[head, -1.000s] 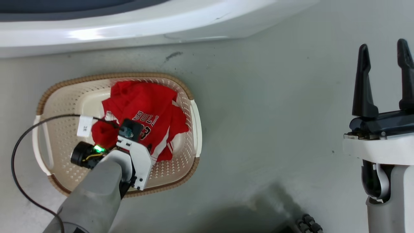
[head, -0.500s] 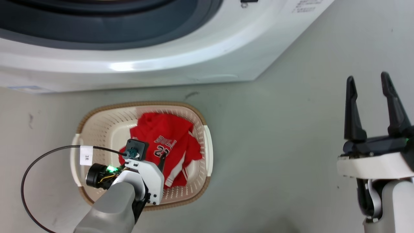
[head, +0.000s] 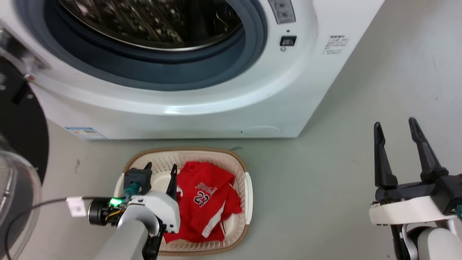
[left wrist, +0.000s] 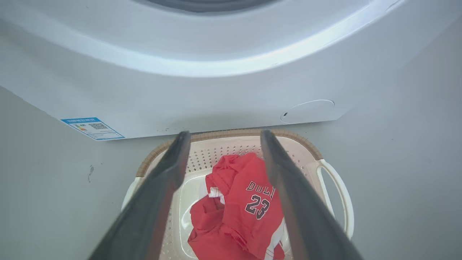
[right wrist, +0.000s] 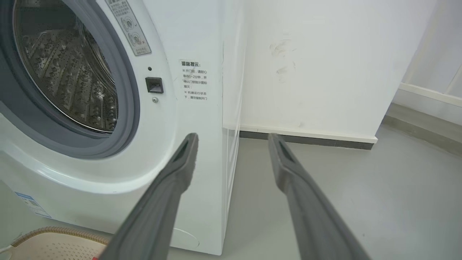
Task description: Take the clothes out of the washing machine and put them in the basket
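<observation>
The red jersey (head: pixel 205 200) with the number 23 lies crumpled inside the cream basket (head: pixel 247 187) on the floor before the white washing machine (head: pixel 223 101). The machine's steel drum (head: pixel 151 21) shows no fabric inside. My left gripper (head: pixel 160 170) hovers open above the basket's left half with nothing between its fingers. In the left wrist view the jersey (left wrist: pixel 249 206) lies in the basket (left wrist: pixel 335 180) below the open left gripper (left wrist: pixel 222 139). My right gripper (head: pixel 395 124) stands open over bare floor at the right. In the right wrist view the right gripper (right wrist: pixel 232 139) points at the washing machine (right wrist: pixel 187 151) corner.
The machine's round glass door (head: pixel 14 202) hangs open at the far left, close to my left arm. A black cable with a white tag (head: pixel 75 206) trails from the left wrist. Grey floor (head: pixel 317 187) stretches between the basket and my right arm. A white wall (right wrist: pixel 325 65) stands behind.
The head camera has tilted up, bringing the machine's drum and door into view. My left gripper has risen off the jersey, which stays in the basket. The right gripper stays open.
</observation>
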